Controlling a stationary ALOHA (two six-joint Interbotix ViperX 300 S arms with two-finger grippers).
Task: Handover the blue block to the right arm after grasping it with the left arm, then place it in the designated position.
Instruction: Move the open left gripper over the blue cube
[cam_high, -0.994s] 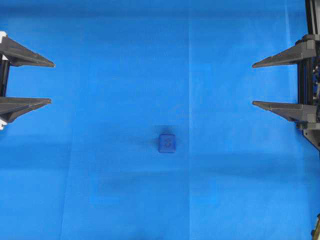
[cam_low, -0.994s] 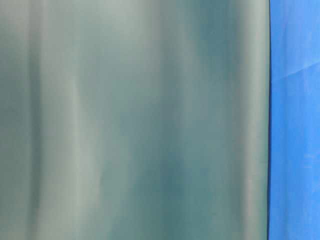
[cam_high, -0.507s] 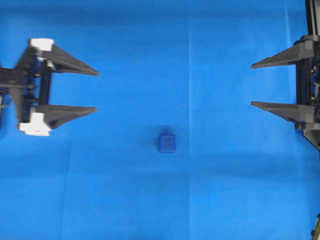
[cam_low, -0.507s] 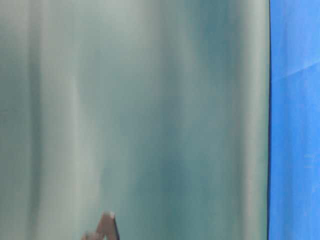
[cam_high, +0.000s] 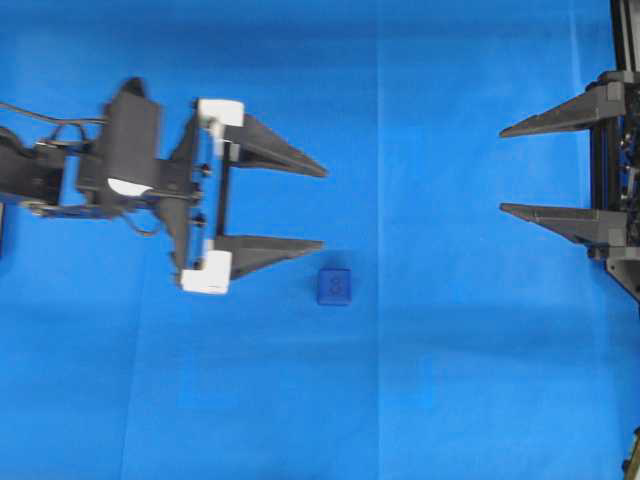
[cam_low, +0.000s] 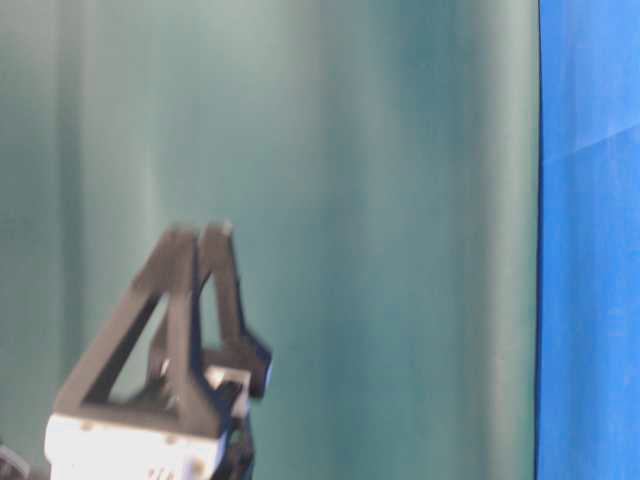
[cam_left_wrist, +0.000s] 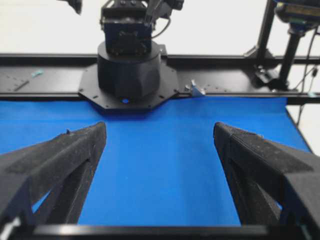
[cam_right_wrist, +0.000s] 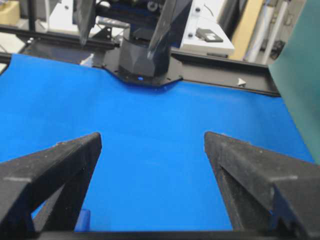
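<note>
Blue block (cam_high: 334, 286) sits well below left arm's (cam_high: 130, 165) wide-spread jaws.

The worktop (cam_high: 420, 400) is covered all over by a bright blue cloth (cam_high: 250, 400). The cloth lies flat and smooth. It has a few faint straight fold lines, one running up and down a bit right of the middle in the overhead view. One small thing sits right on the cloth: the blue block (cam_high: 334, 286). It is a darker blue than the cloth, has rounded edges, and shows a faint number on its top face. It sits near the middle of the worktop, alone, with bare cloth all around it.
</note>
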